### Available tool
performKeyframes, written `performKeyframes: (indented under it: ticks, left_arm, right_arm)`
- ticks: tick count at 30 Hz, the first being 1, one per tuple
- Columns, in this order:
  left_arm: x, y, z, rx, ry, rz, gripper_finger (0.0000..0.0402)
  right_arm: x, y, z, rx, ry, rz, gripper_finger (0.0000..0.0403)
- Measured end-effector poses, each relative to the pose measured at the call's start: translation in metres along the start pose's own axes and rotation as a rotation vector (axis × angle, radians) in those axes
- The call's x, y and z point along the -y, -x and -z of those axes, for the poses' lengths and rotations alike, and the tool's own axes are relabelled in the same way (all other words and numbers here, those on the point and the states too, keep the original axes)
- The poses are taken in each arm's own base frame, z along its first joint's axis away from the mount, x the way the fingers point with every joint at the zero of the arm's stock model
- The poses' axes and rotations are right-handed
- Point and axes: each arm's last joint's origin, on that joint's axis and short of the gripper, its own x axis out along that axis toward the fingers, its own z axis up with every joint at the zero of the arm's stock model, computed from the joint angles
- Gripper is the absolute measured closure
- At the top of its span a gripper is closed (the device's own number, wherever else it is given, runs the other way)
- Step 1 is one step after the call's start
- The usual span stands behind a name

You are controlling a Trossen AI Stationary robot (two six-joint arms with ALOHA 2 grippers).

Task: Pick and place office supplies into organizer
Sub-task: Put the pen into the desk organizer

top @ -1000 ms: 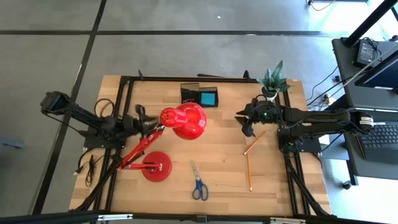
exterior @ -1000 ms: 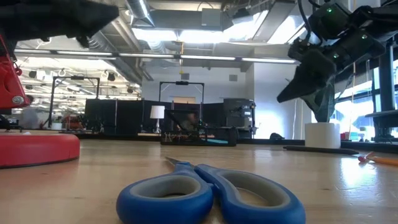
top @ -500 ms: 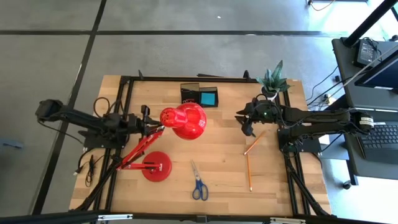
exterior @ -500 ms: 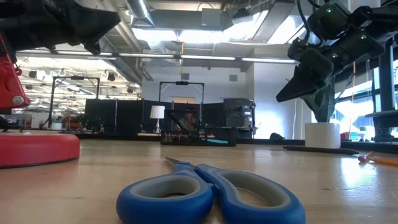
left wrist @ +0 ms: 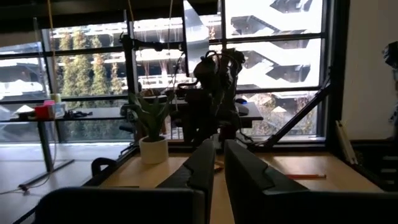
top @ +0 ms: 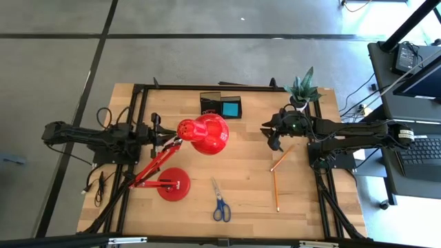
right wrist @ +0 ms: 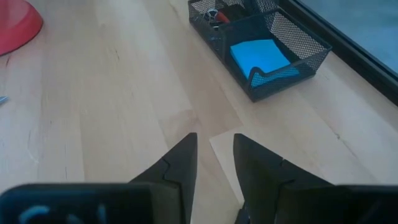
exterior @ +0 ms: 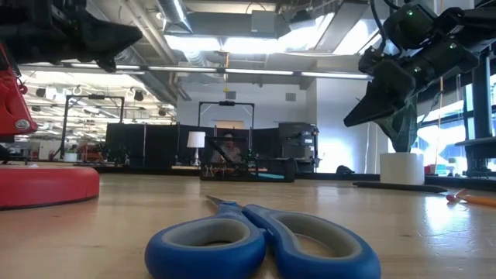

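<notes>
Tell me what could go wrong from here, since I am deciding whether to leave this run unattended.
1. The left tool sits close beside the red lamp; reaching across may knock it.
2. The right tool hovers by the pencils; thin and flat on the wood, they may slip its grip.
3. The scissors lie far from the organizer, so a long carry could drop them.

Bright daylight floods the window side – the left wrist view is backlit, silhouetted; the scissors (exterior: 260, 246) loom close up in the low view.

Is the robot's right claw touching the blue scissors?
Apart. In the high view the right gripper hangs near the pencils, far across bare wood from the scissors at the table's front edge. The low view shows it up in the air too.
</notes>
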Motion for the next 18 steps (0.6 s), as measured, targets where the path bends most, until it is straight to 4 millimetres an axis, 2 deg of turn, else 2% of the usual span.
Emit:
performKeyframes:
  ticks: [6, 18]
  left_arm:
    - [-0.003, 0.001, 0.006, -0.067, -0.015, -0.092, 0.0369]
    - [0.003, 0.005, 0.026, -0.272, 0.2, -0.017, 0.0366]
  right_arm:
    - [0.0, 0.0, -0.001, 0.015, -0.023, -0.001, 0.0295]
    - [0.002, 0.0, -0.004, 0.045, 0.006, 0.086, 0.0295]
